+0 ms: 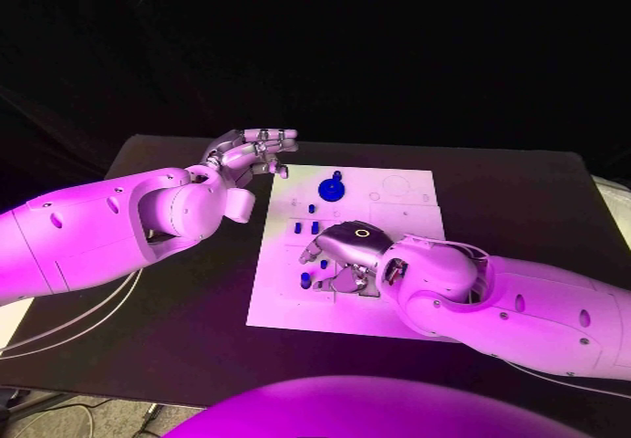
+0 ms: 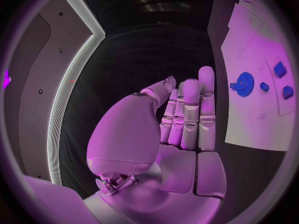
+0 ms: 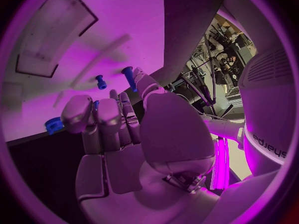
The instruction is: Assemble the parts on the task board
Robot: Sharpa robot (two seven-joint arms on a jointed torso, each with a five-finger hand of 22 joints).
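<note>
Black bench [image 1: 184, 301] under dark surroundings carries the white board [image 1: 408, 196] at its middle. From the head view, the left robot hand [image 1: 256, 148] hovers off the board's far left corner, over bare bench, fingers loosely bent and holding nothing; it looks parked there to leave the board free for the other arm. A blue gear [image 1: 332, 189] sits on the board's far half, with small blue parts [image 1: 313, 228] in a loose row below it. The right robot hand [image 1: 345, 260] is well up over the board's near left area, palm down, fingers curled above the parts there, probably because the piece to be fitted lies right under it.

Left wrist view: the left robot hand [image 2: 187, 119] is flat, fingers straight and side by side, thumb apart, nothing in it. The board [image 2: 255, 119] lies off to one side of it, with the gear [image 2: 244, 80] and three small blue blocks [image 2: 279, 68] on it.

Right wrist view: the right robot hand [image 3: 118, 129] reaches over the board [image 3: 106, 40], fingers bent forward. A blue peg [image 3: 128, 77] stands on the board, a second peg [image 3: 100, 81] just beside it, and a blue toothed piece [image 3: 54, 125] near the board's edge. The fingers do not pinch the peg; whether they touch it, I cannot tell.
</note>
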